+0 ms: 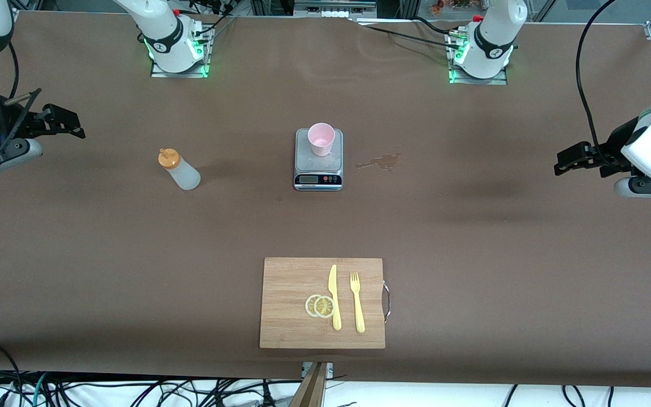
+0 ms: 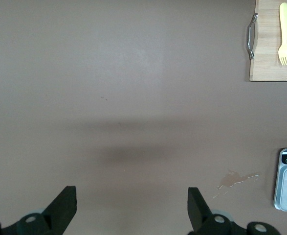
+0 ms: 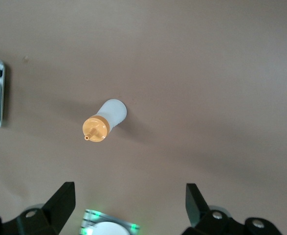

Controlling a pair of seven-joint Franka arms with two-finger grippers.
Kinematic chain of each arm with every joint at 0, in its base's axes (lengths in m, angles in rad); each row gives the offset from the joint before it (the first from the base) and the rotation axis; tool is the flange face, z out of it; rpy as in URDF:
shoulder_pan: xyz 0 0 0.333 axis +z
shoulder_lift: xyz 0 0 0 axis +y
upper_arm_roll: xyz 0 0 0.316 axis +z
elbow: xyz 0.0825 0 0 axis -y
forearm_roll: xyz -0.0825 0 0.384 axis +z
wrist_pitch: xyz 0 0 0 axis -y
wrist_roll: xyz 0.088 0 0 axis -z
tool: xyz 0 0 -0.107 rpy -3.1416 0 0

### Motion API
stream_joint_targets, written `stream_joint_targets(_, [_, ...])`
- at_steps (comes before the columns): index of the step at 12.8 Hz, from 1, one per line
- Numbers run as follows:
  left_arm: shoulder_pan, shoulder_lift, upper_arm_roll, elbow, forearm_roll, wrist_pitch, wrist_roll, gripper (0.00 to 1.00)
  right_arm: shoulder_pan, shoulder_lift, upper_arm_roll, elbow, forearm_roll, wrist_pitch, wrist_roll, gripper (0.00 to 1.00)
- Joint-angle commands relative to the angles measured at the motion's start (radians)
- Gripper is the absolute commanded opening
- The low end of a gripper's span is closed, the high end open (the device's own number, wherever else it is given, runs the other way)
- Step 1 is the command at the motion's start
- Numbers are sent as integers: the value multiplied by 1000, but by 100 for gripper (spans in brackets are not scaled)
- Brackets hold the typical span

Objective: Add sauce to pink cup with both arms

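Sauce bottle [image 1: 181, 169] stands upright on the brown table [image 1: 472, 237], toward the right arm's end, well apart from the scale [image 1: 318, 160]. Body is translucent whitish plastic, cylindrical; an orange cap with a short nozzle tops it, and from the right wrist view [image 3: 105, 121] the nozzle tip shows at the cap's edge. Taking the scale as the dial centre in the front view, the bottle lies at about nine o'clock, the brownish spill stain [image 1: 381, 162] at three o'clock just beside the scale, and the cutting board [image 1: 322, 302] at six o'clock, much nearer the front camera. Pink cup [image 1: 321, 138] sits upright on the scale's steel plate, near the plate's middle; it is pale pink, translucent, tapered, with a round rim, smaller than the plate. On the board lie two lemon slices [image 1: 320, 306], a yellow knife [image 1: 334, 297] and a yellow fork [image 1: 357, 301], side by side; the slices touch the knife. Right end effector [image 1: 68, 123] hovers over bare table at the right arm's end, fingers spread wide, holding nothing. Left end effector [image 1: 571, 160] hovers over bare table at the left arm's end, fingers likewise spread wide and empty.
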Motion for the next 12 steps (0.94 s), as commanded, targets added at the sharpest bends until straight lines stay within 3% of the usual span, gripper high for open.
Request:
stream_joint_targets(1, [-4,12,1,30,11,-17,17,100,-20,-46,46,-44,-21,22,289,100])
stream_joint_targets(3, [-6,12,1,30,13,-17,17,100,-28,-43,49,-47,-23,13,373,100])
stream_joint_targets(7, [-6,14,1,32,11,-17,17,100,-74,-52,63,-69,-32,89,356,100])
stream_joint_targets(9, [-9,23,1,47,11,-20,17,100,-135,-66,122,-67,-32,92,347,100])
stream_joint_targets(12, [-7,24,1,49,10,-20,17,100,-131,-80,124,-78,-30,63,367,100])
